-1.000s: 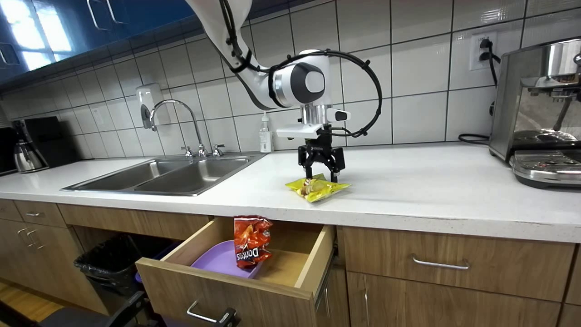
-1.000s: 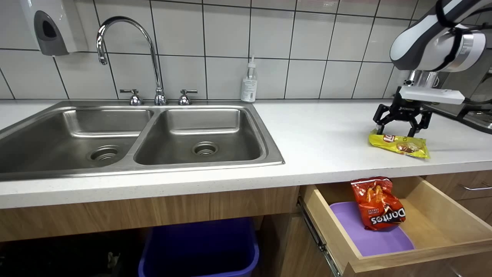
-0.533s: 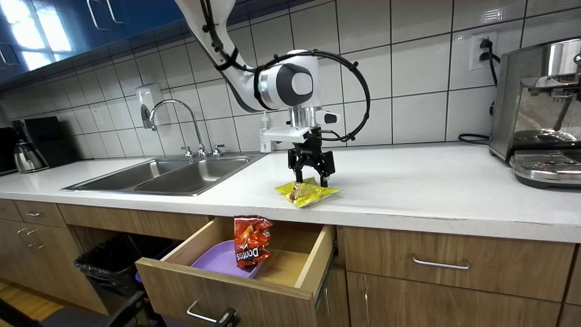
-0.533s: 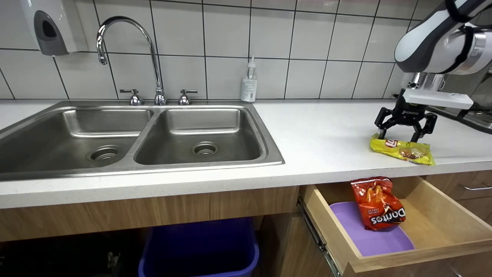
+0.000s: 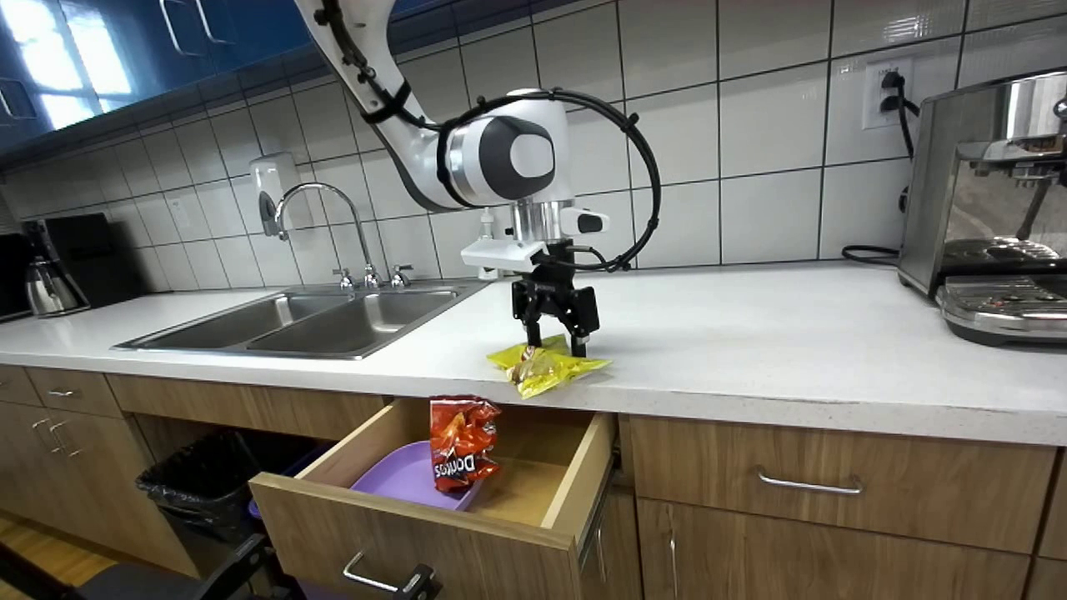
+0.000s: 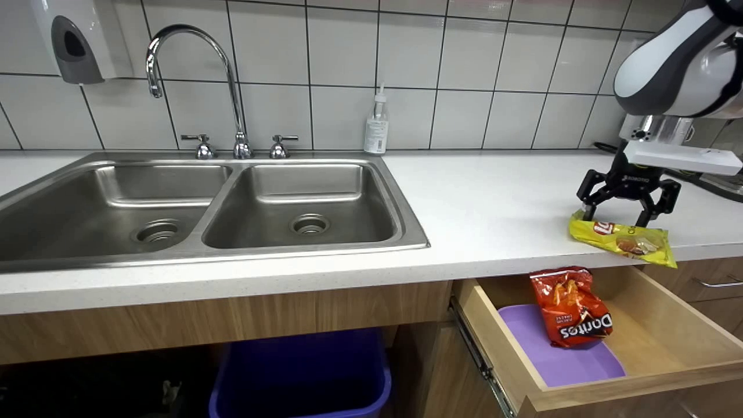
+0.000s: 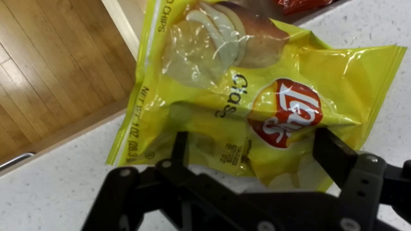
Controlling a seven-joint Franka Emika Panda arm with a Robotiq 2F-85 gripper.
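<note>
There's the Lay's bag [image 6: 624, 239], lying on the counter [image 5: 750, 333], corner right at the front edge, just above the open drawer [image 5: 417, 533]! The pincer [image 6: 615, 219] points straight down at it, fingers [image 7: 334, 150] spread wide, tips touching the bag's top approx. midway along; no clamp on it visible. In the drawer, a Doritos bag [image 6: 572, 307] w/ upside-down lettering rests on a purple tray [image 6: 557, 366]. And in both exterior views: steel sink [image 6: 411, 229] w/ chrome tap [image 6: 235, 98], soap btl. [image 6: 376, 130] nr the tiled wall [image 6: 342, 52].
</note>
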